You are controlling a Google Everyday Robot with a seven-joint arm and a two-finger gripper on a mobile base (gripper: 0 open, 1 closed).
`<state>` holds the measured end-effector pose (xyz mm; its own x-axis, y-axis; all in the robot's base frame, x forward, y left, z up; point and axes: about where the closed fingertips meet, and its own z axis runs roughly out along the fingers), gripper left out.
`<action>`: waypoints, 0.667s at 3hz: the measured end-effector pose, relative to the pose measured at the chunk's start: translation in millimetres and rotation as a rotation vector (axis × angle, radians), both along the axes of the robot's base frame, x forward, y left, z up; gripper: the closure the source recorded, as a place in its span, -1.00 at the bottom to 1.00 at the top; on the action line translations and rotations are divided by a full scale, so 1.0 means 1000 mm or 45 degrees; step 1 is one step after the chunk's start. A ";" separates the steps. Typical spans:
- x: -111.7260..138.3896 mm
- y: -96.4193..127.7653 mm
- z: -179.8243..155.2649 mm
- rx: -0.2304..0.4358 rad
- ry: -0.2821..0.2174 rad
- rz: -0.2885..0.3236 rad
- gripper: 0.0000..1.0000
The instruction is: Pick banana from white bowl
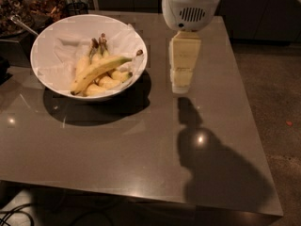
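The white bowl stands on the far left of the grey table, lined with crumpled white paper. The long curved banana lies diagonally across a bunch of shorter bananas inside it, its dark tip at the lower left. My gripper hangs above the table to the right of the bowl, pointing down under the white wrist housing. It holds nothing and is apart from the bowl.
The grey table reaches to its right edge near the brown floor. Dark clutter and a metal utensil sit at the far left behind the bowl. The arm's shadow falls on the table's right front.
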<state>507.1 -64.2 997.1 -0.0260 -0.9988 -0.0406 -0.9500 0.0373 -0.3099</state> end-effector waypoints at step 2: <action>0.047 0.102 0.011 -0.068 -0.059 0.235 -1.00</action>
<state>554.0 38.3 1008.4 0.1581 -0.9873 0.0156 -0.9239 -0.1534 -0.3504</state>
